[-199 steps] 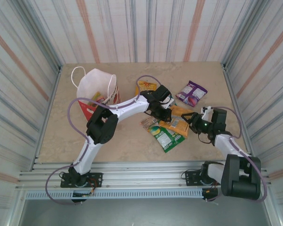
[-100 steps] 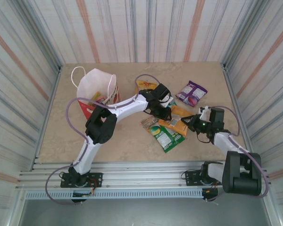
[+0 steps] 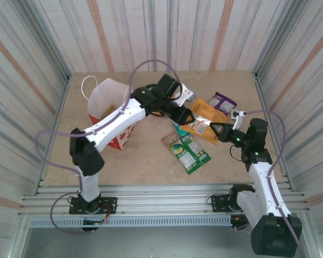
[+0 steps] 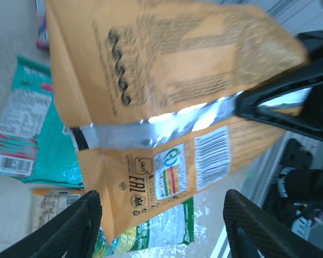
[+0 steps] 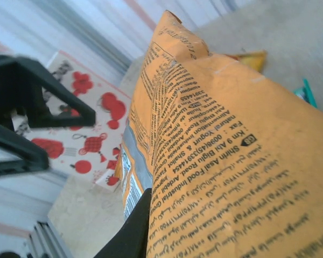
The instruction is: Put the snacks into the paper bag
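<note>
Now: right hand (image 3: pixel 219 129) clamps flat shiny orange packet (image 3: pixel 203 119); left hand (image 3: pixel 184 114), spread open, is nearer white-and-red paper bag (image 3: pixel 105 105).

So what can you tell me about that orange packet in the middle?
The orange packet is a flat, shiny pouch showing its back: black print, a barcode, a silver seam. It looks raised off the table, tilted, pinched at one edge by the right end effector. The left end effector stands open at its other side.
</note>
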Robot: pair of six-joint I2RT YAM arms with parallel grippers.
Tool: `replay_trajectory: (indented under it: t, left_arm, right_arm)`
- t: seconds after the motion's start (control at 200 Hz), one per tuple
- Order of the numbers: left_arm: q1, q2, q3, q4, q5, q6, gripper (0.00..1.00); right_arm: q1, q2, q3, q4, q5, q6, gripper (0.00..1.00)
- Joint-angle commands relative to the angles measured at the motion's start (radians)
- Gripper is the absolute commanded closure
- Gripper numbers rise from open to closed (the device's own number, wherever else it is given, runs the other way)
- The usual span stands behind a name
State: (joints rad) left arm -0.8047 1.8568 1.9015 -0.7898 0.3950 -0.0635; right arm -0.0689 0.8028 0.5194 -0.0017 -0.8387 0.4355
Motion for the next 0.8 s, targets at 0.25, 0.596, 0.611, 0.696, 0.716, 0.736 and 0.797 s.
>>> replay_trajectory:
  t: [0.25, 0.596, 0.611, 0.696, 0.716, 0.736, 0.797]
  left_arm:
    - [0.015, -0.246, 0.013, -0.185, 0.033, 0.49, 0.23]
    - [0.015, -0.211, 0.066, -0.443, 0.042, 0.661, 0.18]
    - [0.015, -0.21, 0.063, -0.445, 0.049, 0.658, 0.18]
    - [0.015, -0.201, 0.035, -0.441, 0.078, 0.644, 0.19]
    - [0.015, -0.198, 0.029, -0.44, 0.082, 0.642, 0.19]
    - [0.015, -0.195, 0.024, -0.441, 0.088, 0.642, 0.19]
    - [0.015, -0.18, 0.021, -0.443, 0.106, 0.636, 0.21]
  right_arm:
    - [0.2, 0.006, 0.218, -0.285, -0.139, -0.711, 0.85]
    - [0.444, 0.107, 0.342, -0.417, 0.05, -1.006, 0.94]
    - [0.449, 0.11, 0.344, -0.416, 0.05, -1.009, 0.95]
    - [0.466, 0.123, 0.352, -0.408, 0.045, -1.03, 0.95]
    - [0.468, 0.125, 0.353, -0.406, 0.043, -1.036, 0.95]
    - [0.472, 0.126, 0.354, -0.406, 0.039, -1.042, 0.95]
    - [0.482, 0.132, 0.359, -0.405, 0.032, -1.054, 0.95]
